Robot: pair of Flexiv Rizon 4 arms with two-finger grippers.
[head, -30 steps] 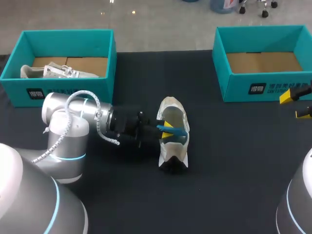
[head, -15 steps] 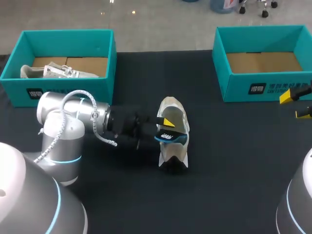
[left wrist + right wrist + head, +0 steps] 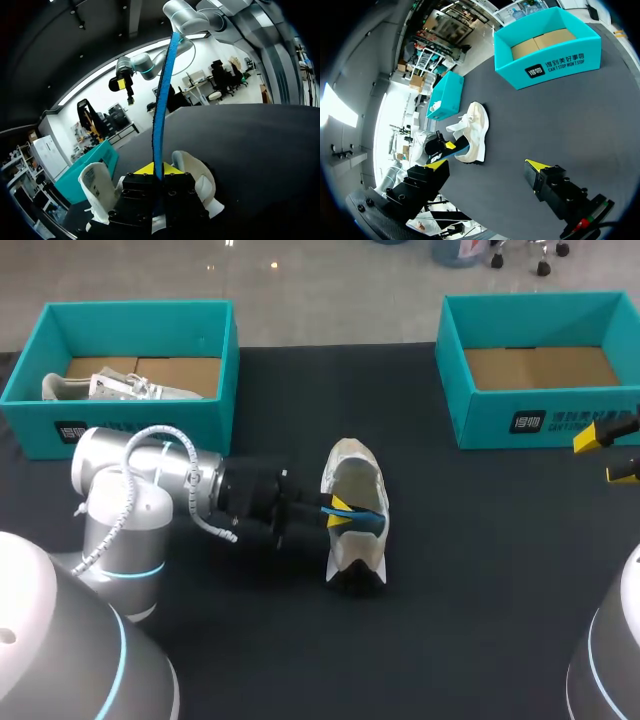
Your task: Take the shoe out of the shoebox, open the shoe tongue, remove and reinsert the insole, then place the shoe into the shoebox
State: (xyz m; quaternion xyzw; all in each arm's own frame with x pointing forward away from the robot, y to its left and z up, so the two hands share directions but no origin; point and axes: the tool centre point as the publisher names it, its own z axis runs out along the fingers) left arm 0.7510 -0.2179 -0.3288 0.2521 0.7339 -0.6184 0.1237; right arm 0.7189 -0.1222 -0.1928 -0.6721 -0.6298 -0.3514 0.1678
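Black table top (image 3: 480, 570) fills mid + lower frame, head view. Upper left: 2nd white sneaker (image 3: 120, 388), laces showing, lying on brown cardboard (image 3: 185, 370). Another cardboard sheet (image 3: 540, 368) upper rt.

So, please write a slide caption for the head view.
Left gripper holds the thin blue insole at the opening of the cream-white sneaker on the black table.

My left hand (image 3: 339, 513) rolled the blue insole (image 3: 366, 519) from flat back onto its edge, still holding it at the shoe's opening.
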